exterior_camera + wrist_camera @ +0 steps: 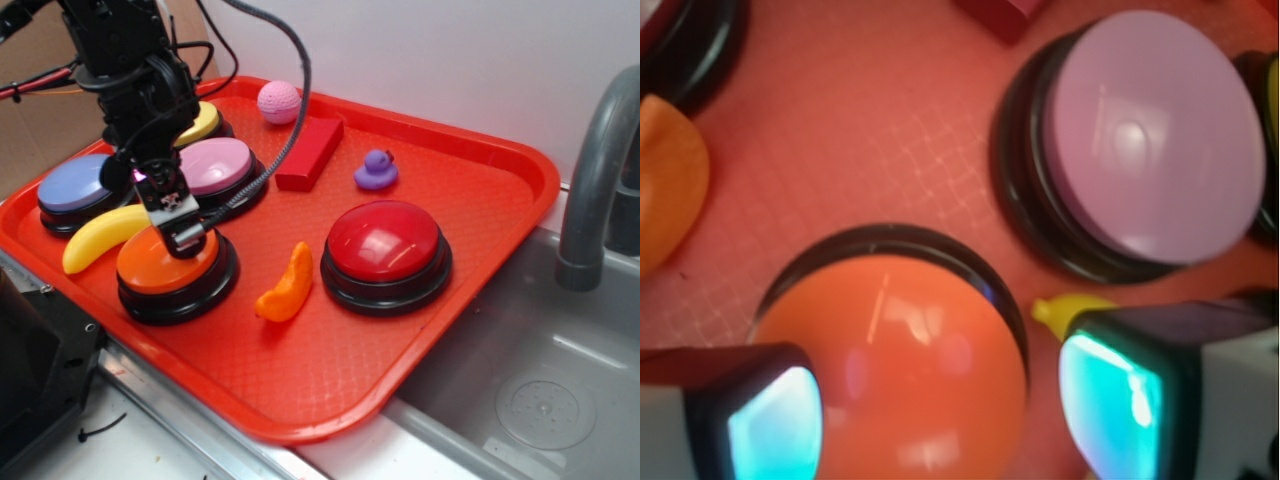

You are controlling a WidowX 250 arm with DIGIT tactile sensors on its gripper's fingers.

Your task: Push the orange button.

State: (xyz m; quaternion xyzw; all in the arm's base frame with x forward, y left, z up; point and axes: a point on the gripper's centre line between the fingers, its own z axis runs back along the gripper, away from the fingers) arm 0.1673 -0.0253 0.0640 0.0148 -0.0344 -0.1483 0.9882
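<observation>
Most of the approach looks done — the tool (178, 232), fingers spread apart and empty (wrist view), sits over the orange button (170, 265) at the tray's (420, 350) lower left. Contact is unclear; the downward press likely remains.

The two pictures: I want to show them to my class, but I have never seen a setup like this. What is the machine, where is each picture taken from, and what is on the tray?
The black machine is a robot arm ending in a gripper, a two-fingered claw. One picture looks on from outside. The other comes from a camera on the arm's wrist, looking down between the fingers.

A red tray beside a sink holds push buttons: the orange button under the gripper, plus red, pink, blue and yellow ones. Toys lie around: a banana, an orange slice, a purple duck, a pink ball, a red block.

The gripper is open and holds nothing.
</observation>
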